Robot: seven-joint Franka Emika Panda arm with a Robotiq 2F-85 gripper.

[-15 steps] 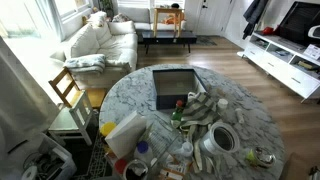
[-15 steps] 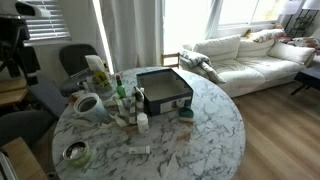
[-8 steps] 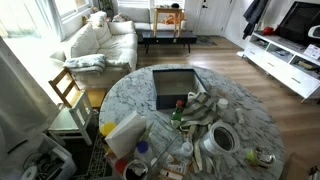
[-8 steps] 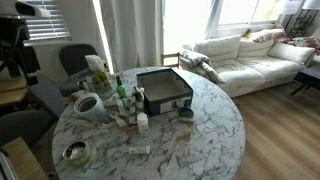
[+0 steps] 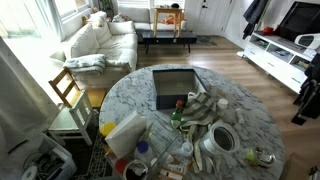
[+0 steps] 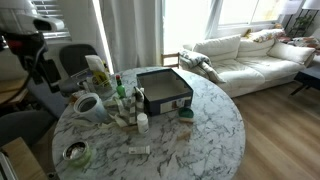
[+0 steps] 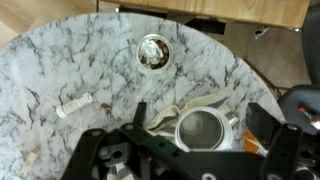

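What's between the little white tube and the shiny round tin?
Nothing; the wrist view shows bare marble tabletop between the white tube and the round tin.

Count: one round marbled desk; one dark rectangular box; one round silvery container; one small metal tin; one white tube.

No readable text, labels or numbers anywhere.

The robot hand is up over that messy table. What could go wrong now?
The open gripper hangs above a crowded patch. The big white container lies close to the bottles, so coming down there might knock one over. The small round tin sits near the edge of the table, so a bump could probably push it off.
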